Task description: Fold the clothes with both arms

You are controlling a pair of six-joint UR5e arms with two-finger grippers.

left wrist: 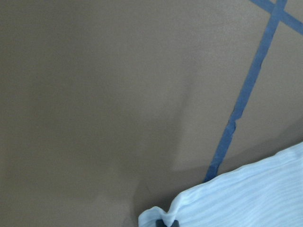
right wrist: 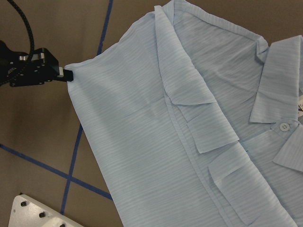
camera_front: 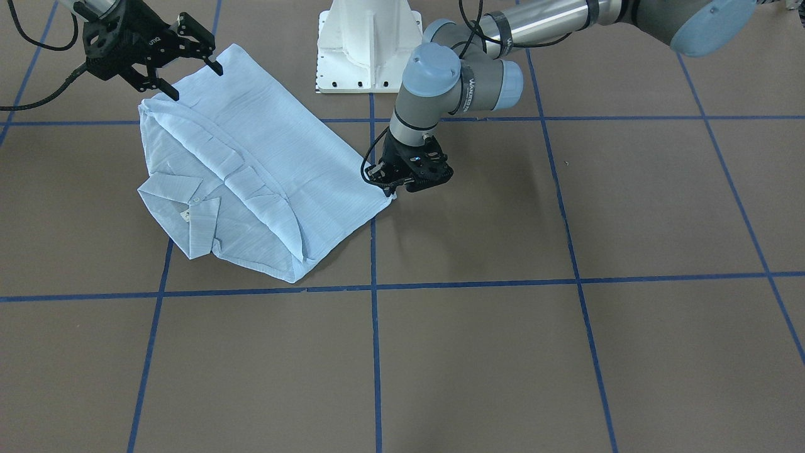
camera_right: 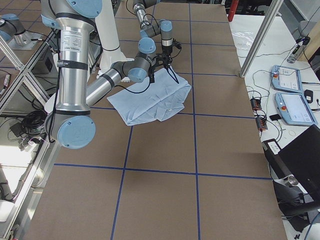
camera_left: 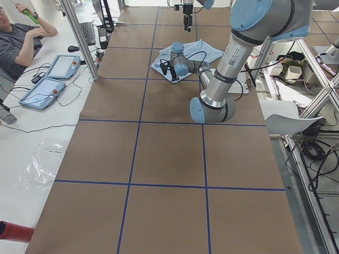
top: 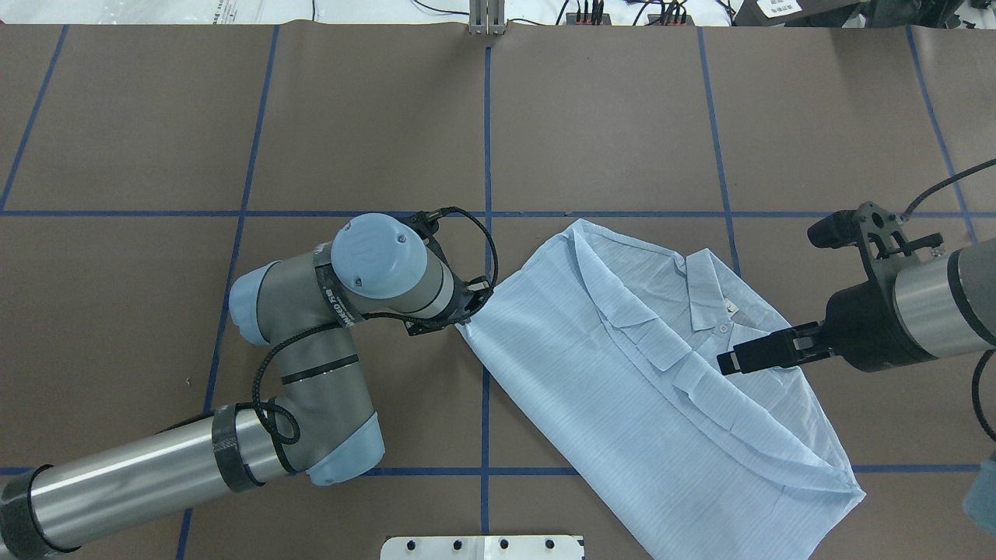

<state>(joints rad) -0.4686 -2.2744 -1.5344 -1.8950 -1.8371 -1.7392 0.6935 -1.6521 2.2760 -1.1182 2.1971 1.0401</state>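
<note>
Right gripper (camera_front: 195, 82) body: you can read white letters, roughly "TIQ".
Left arm (camera_front: 434, 69) wrist band (camera_front: 468, 89): white lettering, too blurred for you.
Shirt (camera_front: 283, 151) neck label (camera_front: 186, 215): unreadable.

Thin light-blue cloth shirt (top: 622, 373), finely striped, matt and softly creased, carries a small white plastic-looking button (right wrist: 283, 126). It lies on a surface (camera_front: 478, 365) covered in matt brown paper-like sheeting, gridded with blue tape (camera_front: 376, 352). The left arm (top: 132, 482) shows a polished silver metal tube with a bright sheen and smooth light-blue joint caps (top: 379, 253); its black cable (right wrist: 22, 21) looks braided. The right claw (camera_front: 195, 82) is matt black. The white pedestal base (camera_front: 368, 44) looks smooth and painted.
</note>
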